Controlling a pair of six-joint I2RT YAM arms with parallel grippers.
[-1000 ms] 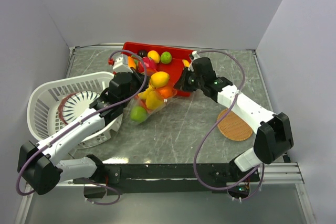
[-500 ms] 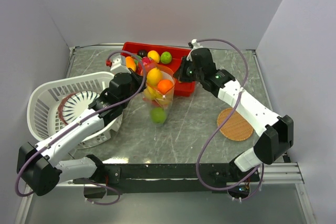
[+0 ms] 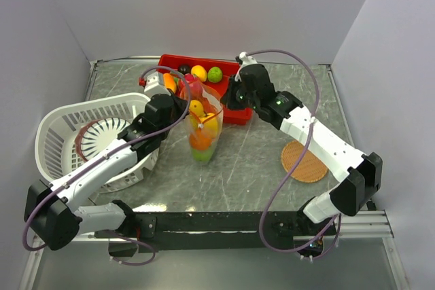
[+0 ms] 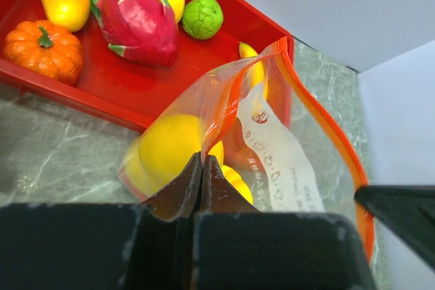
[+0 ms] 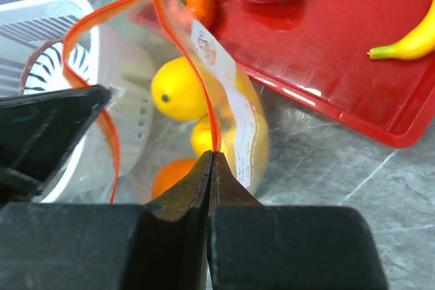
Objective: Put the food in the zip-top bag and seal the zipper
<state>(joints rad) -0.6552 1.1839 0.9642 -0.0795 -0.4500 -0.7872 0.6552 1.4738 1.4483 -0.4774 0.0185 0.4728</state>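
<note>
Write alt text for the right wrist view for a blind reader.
The right end effector, shut, pinches the orange zipper rim of a clear zip-top bag holding a lemon and an orange. Beyond: a red tray carrying a banana, plus a white basket.

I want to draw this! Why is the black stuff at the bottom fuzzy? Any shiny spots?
Left wrist view: the black left claw is very near the lens, so soft; the clear floppy plastic bag looks sharper. Right wrist view: black right claw soft too; white glare on the red rectangular plastic tray. Top view: even light, faint shadows.
</note>
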